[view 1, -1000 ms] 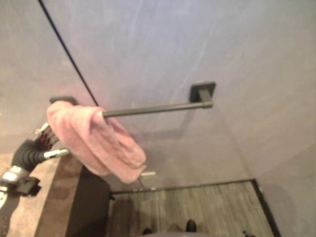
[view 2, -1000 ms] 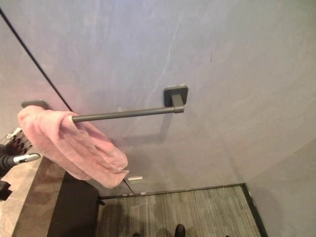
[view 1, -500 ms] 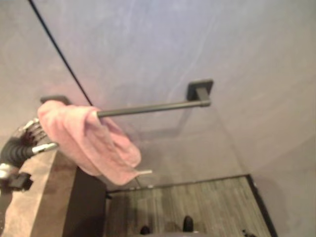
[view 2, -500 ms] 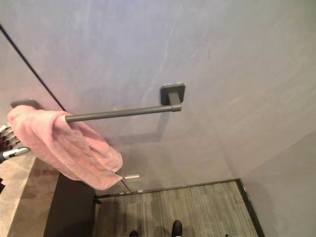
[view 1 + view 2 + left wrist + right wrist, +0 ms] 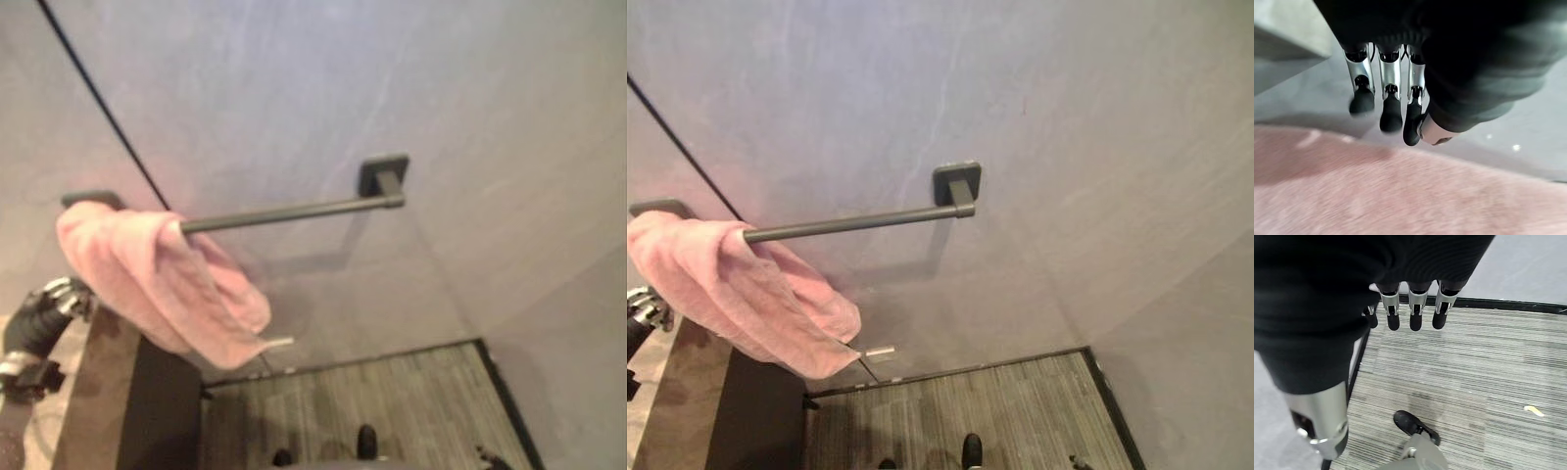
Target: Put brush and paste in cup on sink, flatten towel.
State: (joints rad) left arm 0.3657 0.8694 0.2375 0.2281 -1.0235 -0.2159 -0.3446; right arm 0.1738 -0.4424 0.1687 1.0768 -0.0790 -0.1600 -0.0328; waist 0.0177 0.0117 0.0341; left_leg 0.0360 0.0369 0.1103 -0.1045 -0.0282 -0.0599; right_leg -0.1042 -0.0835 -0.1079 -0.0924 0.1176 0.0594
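Note:
A pink towel (image 5: 157, 284) hangs bunched over the left end of a dark towel bar (image 5: 294, 211) on the grey wall. My left hand (image 5: 49, 305) is low at the left, beside and below the towel. In the left wrist view its fingers (image 5: 1391, 100) are curled and hover just off the pink towel (image 5: 1400, 196) with nothing in them. My right hand (image 5: 1410, 308) hangs over the striped floor with relaxed fingers, holding nothing.
The bar ends in a square bracket (image 5: 382, 176) on the right. A brown stone counter (image 5: 98, 392) with a dark side panel (image 5: 167, 411) stands at the lower left. Striped floor (image 5: 392, 401) lies below the wall. A dark seam (image 5: 98, 98) runs down the wall.
The whole picture has shifted, so the camera moved. My left hand has drawn back and down from under the towel's left side; the towel hangs as before.

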